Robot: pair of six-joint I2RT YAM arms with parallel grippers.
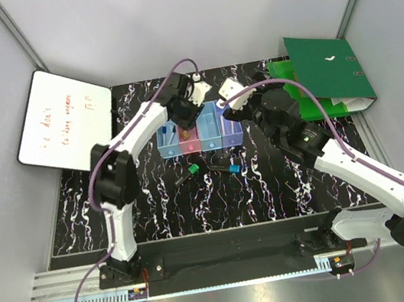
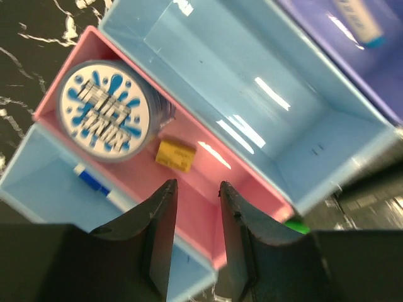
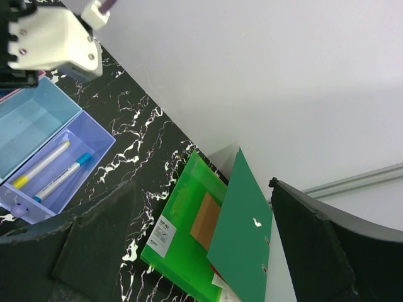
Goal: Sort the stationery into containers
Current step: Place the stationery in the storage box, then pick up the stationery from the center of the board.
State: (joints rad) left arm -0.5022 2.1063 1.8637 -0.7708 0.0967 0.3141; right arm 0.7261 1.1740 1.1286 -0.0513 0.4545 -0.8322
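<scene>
While left pincer (image 2: 196, 187) hangs part-spread | pink bin (image 2: 242, 182) (glossy) holds round roll (image 2: 104, 110) | right pincer (image 3: 201, 189) wide-spread

A white whiteboard (image 1: 64, 121) with faint red writing sits askew at the far left, partly off the black, white-veined tabletop (image 1: 157, 205). At the far right, a dark green binder (image 1: 328, 68) lies partly over a brighter green folder (image 3: 182, 214), which bears 1 brown patch (image 3: 204, 221) and 1 white label (image 3: 162, 234). Pale walls (image 1: 187, 14) enclose the table.
</scene>
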